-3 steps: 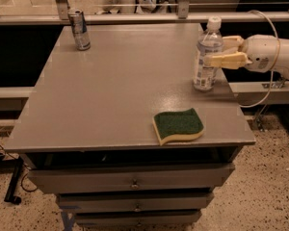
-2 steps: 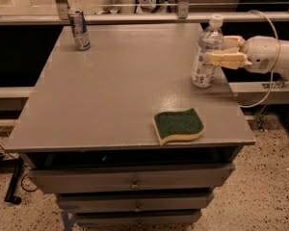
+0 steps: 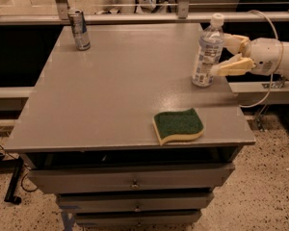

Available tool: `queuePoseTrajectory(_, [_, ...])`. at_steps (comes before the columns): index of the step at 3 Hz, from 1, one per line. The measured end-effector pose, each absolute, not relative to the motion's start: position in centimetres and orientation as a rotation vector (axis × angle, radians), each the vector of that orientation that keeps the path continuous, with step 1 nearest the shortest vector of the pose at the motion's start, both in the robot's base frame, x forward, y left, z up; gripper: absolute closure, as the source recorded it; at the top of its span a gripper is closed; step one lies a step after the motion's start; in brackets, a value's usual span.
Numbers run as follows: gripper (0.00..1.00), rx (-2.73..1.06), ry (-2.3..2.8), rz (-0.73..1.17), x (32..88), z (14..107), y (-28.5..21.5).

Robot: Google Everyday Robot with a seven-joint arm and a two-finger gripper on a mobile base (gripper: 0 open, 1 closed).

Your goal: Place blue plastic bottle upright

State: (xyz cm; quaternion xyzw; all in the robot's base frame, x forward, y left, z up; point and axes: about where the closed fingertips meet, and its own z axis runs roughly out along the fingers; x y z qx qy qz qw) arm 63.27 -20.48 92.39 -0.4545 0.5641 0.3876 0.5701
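The blue plastic bottle [image 3: 206,57] stands upright on the table [image 3: 125,95], cap up, right at my fingertips, which is the pose the task asks for. It sits near the table edge on my side, probably because that is as far as I reach in. My claw [image 3: 225,55] is at label height with its fingers spread apart, wider than the bottle, clamping nothing. The nearer finger's tip lies against the label or just off it; I cannot tell which. The sponge [image 3: 178,125] lies well off to one side of me, and the silver can [image 3: 79,29] stands far across the table beyond the bottle. I judge the placing done.
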Motion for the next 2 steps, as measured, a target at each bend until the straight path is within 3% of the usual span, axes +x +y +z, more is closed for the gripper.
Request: queuePoseTrajectory(2, [0.00, -1.156, 1.374, 0.779, 61.0, 95.3, -26.4])
